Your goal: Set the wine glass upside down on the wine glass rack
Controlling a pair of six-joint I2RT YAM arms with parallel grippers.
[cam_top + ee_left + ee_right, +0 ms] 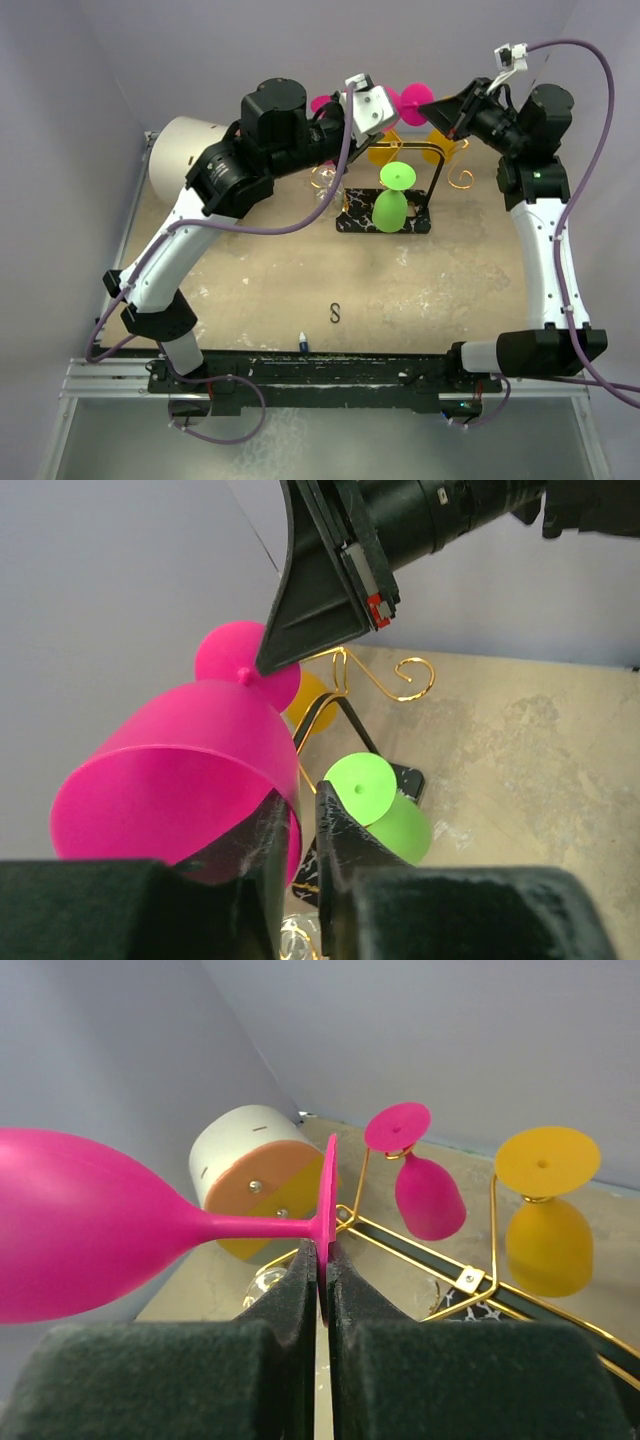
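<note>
The pink wine glass (410, 100) hangs in the air between both arms, lying on its side above the back of the wine glass rack (437, 172). My right gripper (325, 1260) is shut on the edge of its foot disc, with the bowl (80, 1225) pointing left. My left gripper (305, 810) straddles the rim of the bowl (180, 770), one finger inside and one outside. Its jaws stand slightly open, with a thin gap beside the rim. In the top view the left gripper (388, 108) and right gripper (432, 106) face each other.
A green glass (392, 205), a yellow glass (545, 1215) and a second pink glass (425, 1190) hang upside down on the rack's gold wire (420, 1245). A white cylinder (185, 155) lies at the back left. A small black hook (335, 313) lies on the table.
</note>
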